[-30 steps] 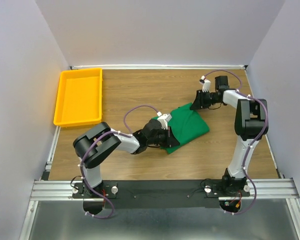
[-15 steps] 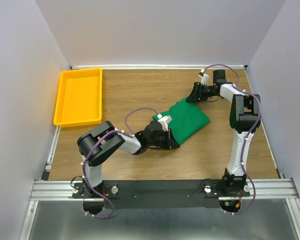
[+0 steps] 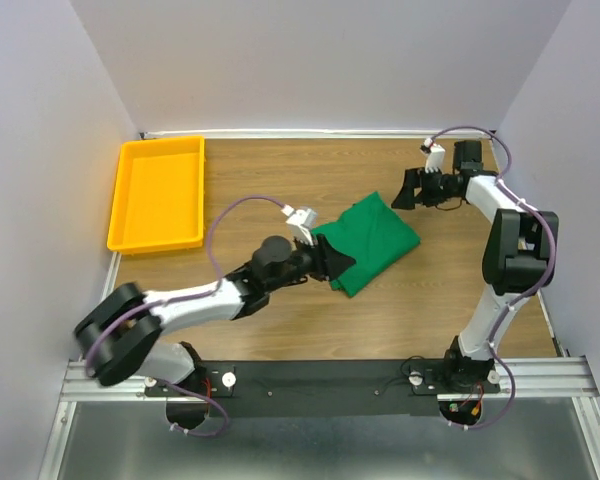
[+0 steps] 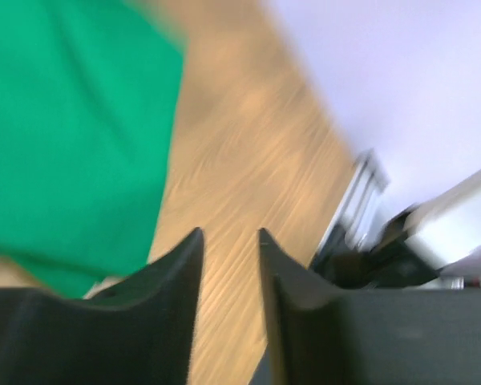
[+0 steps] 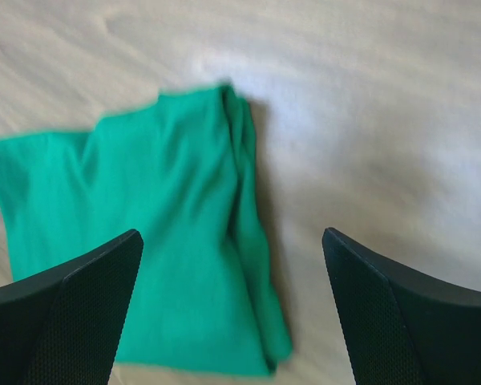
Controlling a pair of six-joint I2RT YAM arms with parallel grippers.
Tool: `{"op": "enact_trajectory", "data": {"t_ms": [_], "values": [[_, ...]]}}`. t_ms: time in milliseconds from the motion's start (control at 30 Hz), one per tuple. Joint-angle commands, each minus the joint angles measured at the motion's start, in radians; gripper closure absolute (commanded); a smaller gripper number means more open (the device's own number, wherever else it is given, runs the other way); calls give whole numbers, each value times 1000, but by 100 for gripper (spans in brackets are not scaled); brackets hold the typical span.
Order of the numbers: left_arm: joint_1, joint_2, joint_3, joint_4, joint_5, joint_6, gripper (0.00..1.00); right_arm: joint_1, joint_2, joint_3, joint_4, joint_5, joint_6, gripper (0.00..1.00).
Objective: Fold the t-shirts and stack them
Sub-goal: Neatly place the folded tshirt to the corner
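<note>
- Because the shirt lies folded into a compact block in the middle of the table, neither arm needs a hold on it, I judge
- At its near-left edge the left gripper has its jaws slightly apart, with only wood between them
- Just off its far-right corner the right gripper hovers with jaws wide apart, holding nothing
- Well apart at far left, the tray is probably where the stack goes
- Count: one shirt, one tray, two grippers
</note>
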Motion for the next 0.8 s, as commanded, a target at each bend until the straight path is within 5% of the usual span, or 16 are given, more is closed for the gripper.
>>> {"op": "enact_trajectory", "data": {"t_ms": [0,267,467,500,600,767], "values": [[-1,-241,-64,-78,-260,82,44,-10,-21,-120,-122,-43,-176,0],[49,-654,-220,-366,-369,56,16,-9,52,-144,-174,-89,-184,11],[65,-1128,-280,-601,-450,14,7,-5,98,-141,-295,-148,-246,46],[65,-1232,-285,-646,-475,-2,7,-7,100,-140,-311,-142,-253,62],[65,-1375,-312,-685,-495,-30,7,-21,88,-127,-309,-91,-244,88],[65,-1361,-329,-699,-463,-47,7,-128,72,-36,-311,-27,-222,99]]}}
